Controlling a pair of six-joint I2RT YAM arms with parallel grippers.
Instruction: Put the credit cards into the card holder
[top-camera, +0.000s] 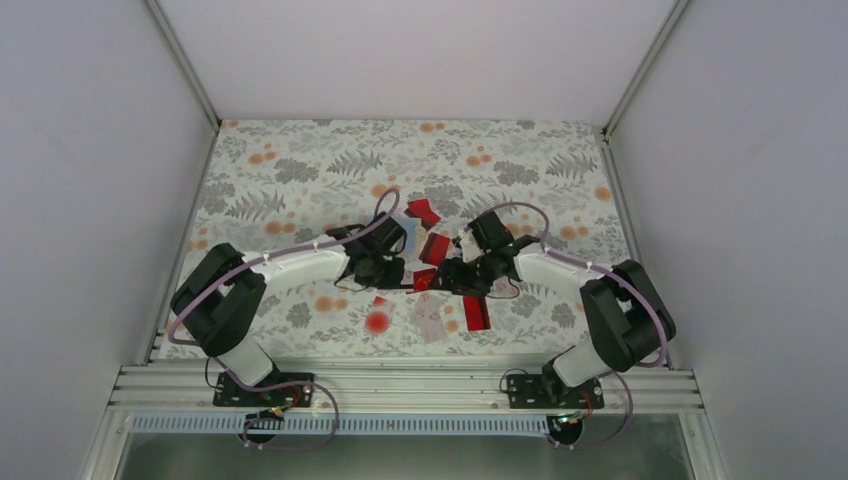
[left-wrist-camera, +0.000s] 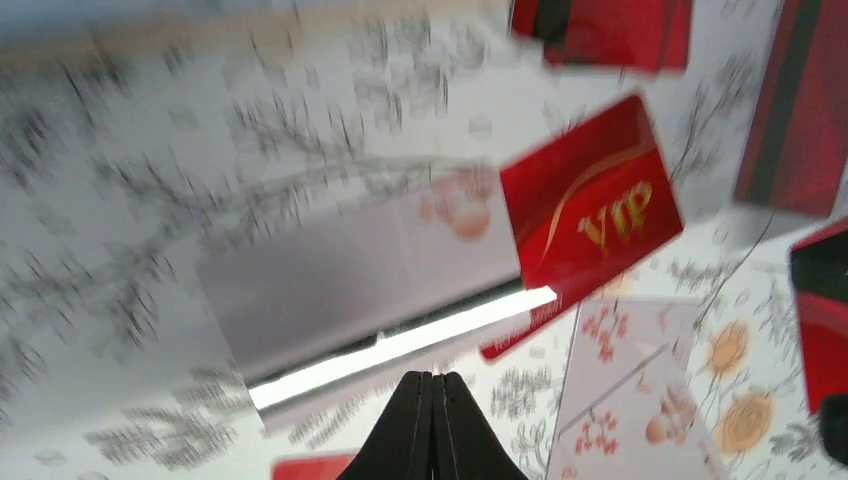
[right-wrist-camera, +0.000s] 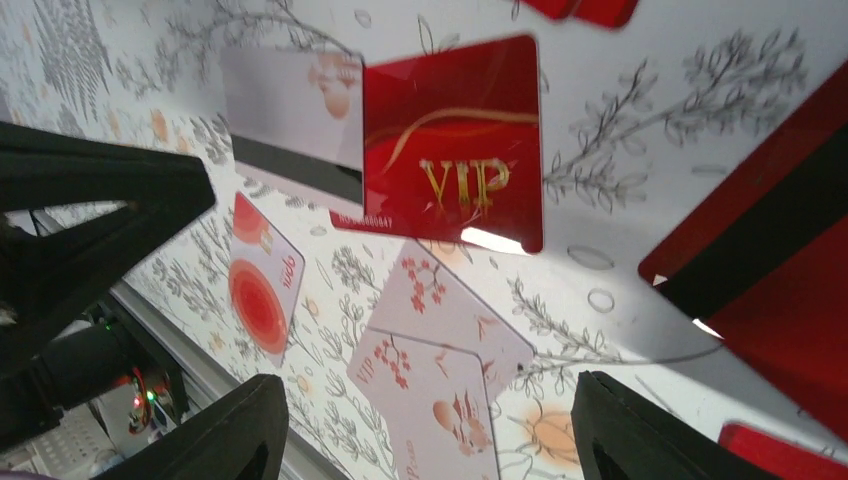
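Several credit cards lie mid-table between my grippers. A red VIP card (right-wrist-camera: 455, 145) overlaps a pale card (right-wrist-camera: 290, 100). Two pale pinkish VIP cards (right-wrist-camera: 440, 390) lie between the fingers of my open right gripper (right-wrist-camera: 435, 435), which hovers above them holding nothing. My left gripper (left-wrist-camera: 432, 380) is shut and empty, its tip just short of the pale card (left-wrist-camera: 360, 280) and the red VIP card (left-wrist-camera: 590, 215). That view is blurred. The card holder (top-camera: 404, 232) shows as a light blue patch just behind the left gripper (top-camera: 385, 262); a tan and blue strip (left-wrist-camera: 200, 30) sits at that view's top edge.
More red cards (top-camera: 423, 212) (top-camera: 476, 312) lie behind and in front of the right gripper (top-camera: 455, 272). A red card with a black stripe (right-wrist-camera: 770, 270) is to its right. A pale card with a round red blot (right-wrist-camera: 260, 290) lies near the table's front rail (top-camera: 400, 378).
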